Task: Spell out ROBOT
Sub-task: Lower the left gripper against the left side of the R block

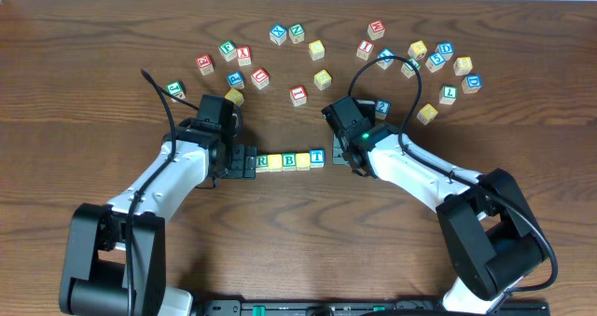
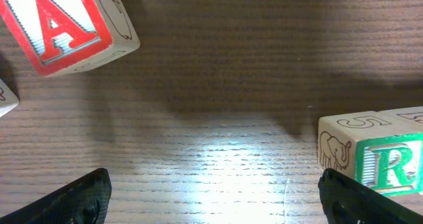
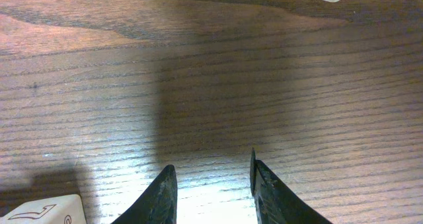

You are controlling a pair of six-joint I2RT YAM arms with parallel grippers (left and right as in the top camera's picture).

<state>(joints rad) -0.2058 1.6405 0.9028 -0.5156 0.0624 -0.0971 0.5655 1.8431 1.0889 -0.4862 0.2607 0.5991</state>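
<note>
On the desk of dark, streaky wood grain, one tight straight row of five small square wooden cubes, side against side: green-lettered R cube, yellow-topped cube, green-lettered B cube, second yellow-topped cube, blue-lettered T cube. Just beside the R end, left claw, black fingers spread wide, gripping nothing. Near the T end, right claw, tapered black fingers a narrow gap apart, only bare wood between. On the R cube's pale side, an elephant outline. Farther off, a red-bordered A cube.
</note>
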